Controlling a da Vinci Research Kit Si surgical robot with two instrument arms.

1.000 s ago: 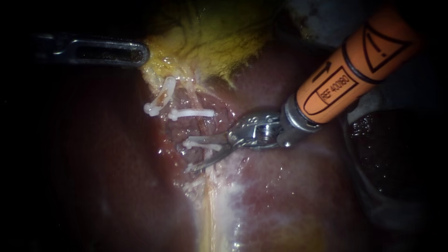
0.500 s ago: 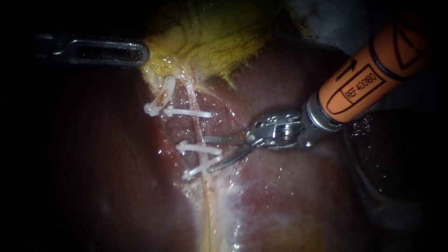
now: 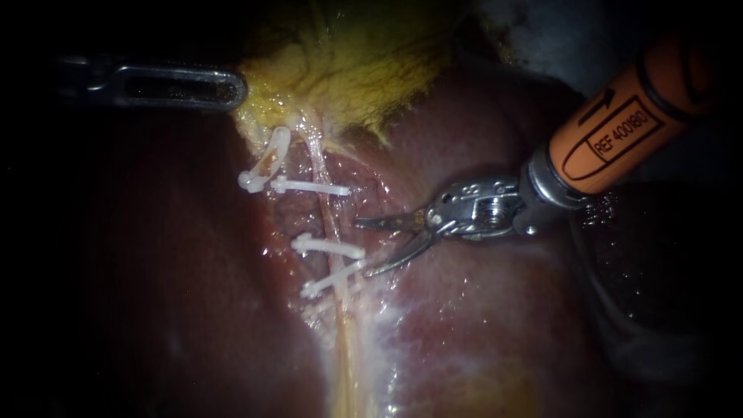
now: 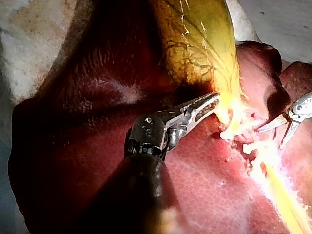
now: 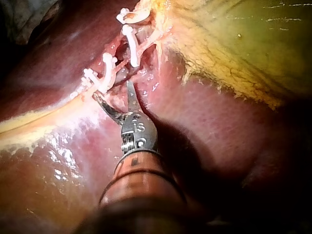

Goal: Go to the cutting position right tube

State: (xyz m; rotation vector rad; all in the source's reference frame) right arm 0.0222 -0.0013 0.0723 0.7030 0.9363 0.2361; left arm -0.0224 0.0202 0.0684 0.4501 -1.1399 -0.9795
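A pale tube (image 3: 326,218) runs down over the liver (image 3: 480,310) from the yellow gallbladder (image 3: 356,70). White clips cross it: an upper clip (image 3: 309,187) and two lower clips (image 3: 329,246). Another clip (image 3: 267,159) sits on a second strand to the left. My right instrument (image 3: 364,248) has its two blades open, tips just right of the tube and apart from it, level with the lower clips. In its wrist view the right instrument (image 5: 112,90) is open, just short of the clips (image 5: 107,73). My left instrument (image 3: 232,87) is shut on the gallbladder's lower edge (image 4: 219,105).
Dark liver lobes lie at both sides of the endoscope view. A wet whitish band (image 3: 371,340) runs down the liver below the clips. In the left wrist view the right instrument (image 4: 270,139) shows beyond the clipped strands.
My right instrument has drawn back to the right, off the tube and clips. Its blades no longer straddle the tube and stay open. The left instrument has not moved.
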